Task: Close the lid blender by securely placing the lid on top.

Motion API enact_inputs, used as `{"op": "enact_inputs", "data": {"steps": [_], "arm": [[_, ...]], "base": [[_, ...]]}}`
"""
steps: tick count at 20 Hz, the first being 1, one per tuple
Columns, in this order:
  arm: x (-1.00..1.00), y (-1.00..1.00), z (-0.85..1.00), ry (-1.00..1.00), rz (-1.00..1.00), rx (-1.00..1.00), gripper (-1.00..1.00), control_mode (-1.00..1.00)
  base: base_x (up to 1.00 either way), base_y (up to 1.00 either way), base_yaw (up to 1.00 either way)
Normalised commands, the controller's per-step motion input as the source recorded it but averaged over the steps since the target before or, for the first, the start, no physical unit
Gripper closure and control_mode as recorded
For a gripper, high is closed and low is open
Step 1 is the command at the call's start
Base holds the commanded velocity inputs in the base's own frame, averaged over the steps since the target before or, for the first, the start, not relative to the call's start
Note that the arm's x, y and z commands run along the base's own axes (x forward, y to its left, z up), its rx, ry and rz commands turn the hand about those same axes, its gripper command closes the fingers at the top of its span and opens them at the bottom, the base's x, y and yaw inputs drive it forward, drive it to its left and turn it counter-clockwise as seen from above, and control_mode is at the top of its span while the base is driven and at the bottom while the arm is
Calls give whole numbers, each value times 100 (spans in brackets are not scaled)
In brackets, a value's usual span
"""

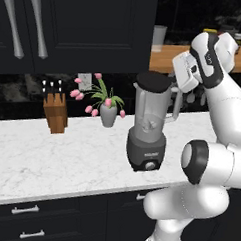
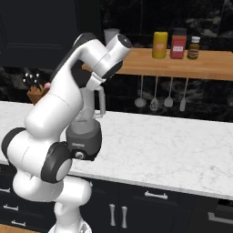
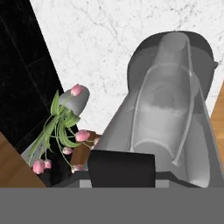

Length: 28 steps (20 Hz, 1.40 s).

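Left base view showed the lid [image 1: 154, 81] sitting flat on the rim of the blender [image 1: 148, 128], a black disc capping the clear jar. The blender stood upright on the white marble counter [image 1: 50, 159], near its front edge, knob facing out and jar handle on the side toward the arm.

To the blender's left stood a small grey vase [image 1: 108, 115] of pink tulips, close by but not touching. Farther left, a wooden knife block [image 1: 55, 112] sat apart from both. Behind and above, dark cabinets [image 1: 72, 25] hung over the counter, and a wooden shelf [image 2: 182, 63] carried a yellow canister [image 2: 159, 44], a red one [image 2: 178, 43] and a small jar [image 2: 194, 47]. Utensils [image 2: 154, 93] hung under that shelf against the black wall.

The white hand hung just right of the lid and level with it, crowding the jar handle; the fingertips themselves were hidden behind the hand. From the right base view the arm stood in front of most of the blender, leaving only its base [image 2: 83, 141] and handle showing.

In the hand view the lid's black edge [image 3: 121, 168] lay at the very bottom, right at the fingers, with the jar stretching away beyond it. The fingers were clenched narrow, seemingly pinching the lid's edge, though the contact could not be seen clearly.
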Motion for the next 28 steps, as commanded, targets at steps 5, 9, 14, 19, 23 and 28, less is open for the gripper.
{"op": "enact_inputs", "data": {"steps": [5, 9, 14, 19, 23, 28], "arm": [[-34, 0, 0, 2, 5, -2, 100, -100], [-18, 0, 0, 7, 0, 0, 100, -100], [-4, 3, -8, 9, 0, 0, 100, -100], [-1, 12, -19, 1, 0, -1, 100, -100], [-12, 18, -18, 0, 0, -1, -100, -100], [-8, 6, -3, -1, 0, 0, -100, -100]], "base": [[0, 0, 0], [0, 0, 0], [0, 0, 0], [0, 0, 0], [0, 0, 0], [0, 0, 0]]}}
